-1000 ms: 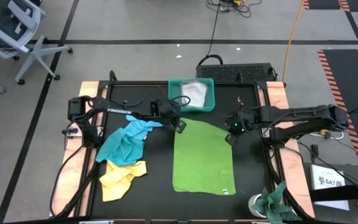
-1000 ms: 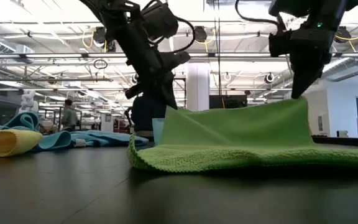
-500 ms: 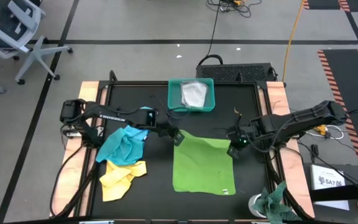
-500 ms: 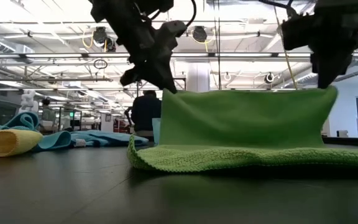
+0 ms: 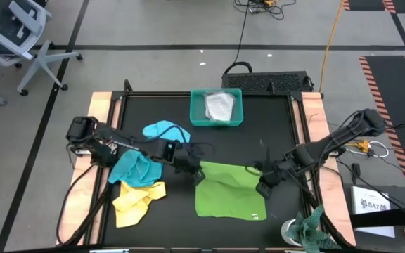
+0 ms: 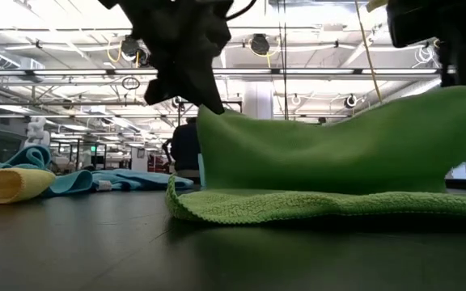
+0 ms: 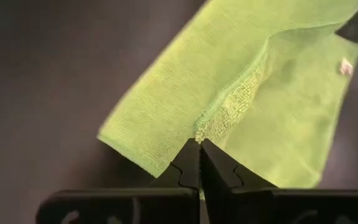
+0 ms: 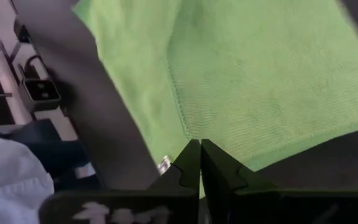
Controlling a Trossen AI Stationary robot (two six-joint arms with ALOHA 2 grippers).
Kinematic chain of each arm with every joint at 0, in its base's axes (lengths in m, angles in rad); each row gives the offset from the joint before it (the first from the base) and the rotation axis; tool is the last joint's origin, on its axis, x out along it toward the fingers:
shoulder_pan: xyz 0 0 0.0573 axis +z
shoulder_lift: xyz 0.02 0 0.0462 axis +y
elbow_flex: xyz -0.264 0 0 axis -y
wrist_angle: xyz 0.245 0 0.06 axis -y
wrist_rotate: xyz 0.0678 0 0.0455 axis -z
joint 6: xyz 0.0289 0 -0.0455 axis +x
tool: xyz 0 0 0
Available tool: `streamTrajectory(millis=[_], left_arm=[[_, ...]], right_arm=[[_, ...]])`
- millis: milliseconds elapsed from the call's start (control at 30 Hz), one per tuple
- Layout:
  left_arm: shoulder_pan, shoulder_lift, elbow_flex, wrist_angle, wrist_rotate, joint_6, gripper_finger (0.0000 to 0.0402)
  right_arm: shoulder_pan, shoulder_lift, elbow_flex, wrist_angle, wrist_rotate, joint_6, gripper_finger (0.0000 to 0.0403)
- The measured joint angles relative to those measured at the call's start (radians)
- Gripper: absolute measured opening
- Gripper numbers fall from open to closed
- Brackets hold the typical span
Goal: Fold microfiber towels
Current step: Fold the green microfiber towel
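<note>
Grey floor is surrounding the black tabletop (image 5: 287, 119), which is filling the middle of the high view. Lying at lower centre of that view, the lime green towel (image 5: 229, 195) is the largest cloth, its far edge being lifted off the surface and carried over the rest of it. Left of it, the turquoise towel (image 5: 138, 166) is sitting in a crumpled heap, with the yellow towel (image 5: 136, 200) bunched just below it toward the lower left. At upper centre the teal tray (image 5: 197, 112) is holding a pale grey towel (image 5: 219, 107), loosely folded inside it. A potted green plant (image 5: 309, 229) is standing at the lower right corner.

Reaching in from the left, the left hand (image 5: 197, 173) is pinching the green towel's lifted left corner with fingers closed tight. Coming from the right, the right hand (image 5: 264, 187) is clamping the lifted right corner the same way.
</note>
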Motion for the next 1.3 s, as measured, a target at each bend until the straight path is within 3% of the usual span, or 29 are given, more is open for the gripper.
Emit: streamTrajectory(millis=[267,567,767,900,1300], left_arm=[[-0.112,0.0,0.0,0.006,-0.008,-0.092,0.0004],[-0.237,0.055,0.001,0.109,-0.107,-0.279,0.0005],[-0.288,0.18,0.0,0.264,-0.106,-0.386,0.0005],[-0.307,0.225,0.0,0.267,-0.071,-0.437,0.0003],[-0.33,0.237,0.0,0.262,-0.054,-0.481,0.0011]], right_arm=[[0.148,0.118,0.0,0.095,-0.005,0.131,0.0],[0.268,0.153,0.0,0.119,-0.025,0.203,0.0],[0.303,0.153,-0.001,0.118,-0.025,0.219,0.0],[0.314,0.158,-0.001,0.122,-0.019,0.225,0.0],[0.325,0.3,-0.001,0.21,-0.027,0.19,0.0]])
